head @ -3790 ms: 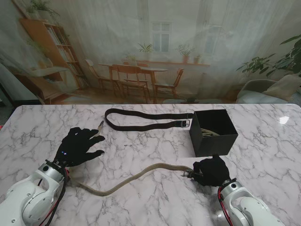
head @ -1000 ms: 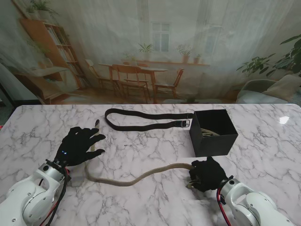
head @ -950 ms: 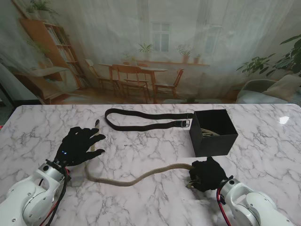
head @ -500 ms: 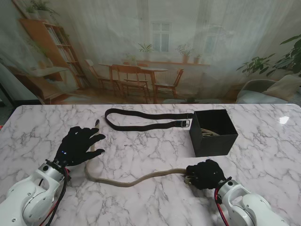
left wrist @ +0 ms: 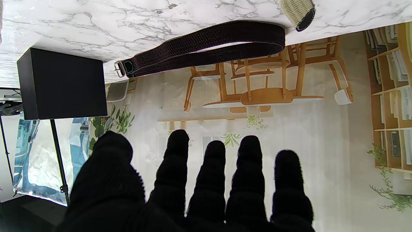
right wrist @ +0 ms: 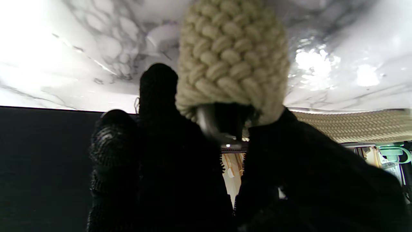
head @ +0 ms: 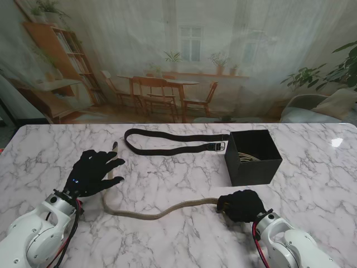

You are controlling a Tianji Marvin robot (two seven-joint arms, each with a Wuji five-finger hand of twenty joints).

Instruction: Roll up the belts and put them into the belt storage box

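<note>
Left robot hand: fingers spread, palm down, holding nothing; it lies over the tan belt's far-left bend, without touching it.
Tan belt: its long axis runs left to right across the table, from under the left robot hand to the right one; tip beyond the left fingers.
Right robot hand: closed on the tan belt's buckle end; the nearer hand to the box.
Box: just beyond the right robot hand, farther from me; rolling likely starts at the buckle.
Black belt: flat on the table, left of the box, untouched.
</note>
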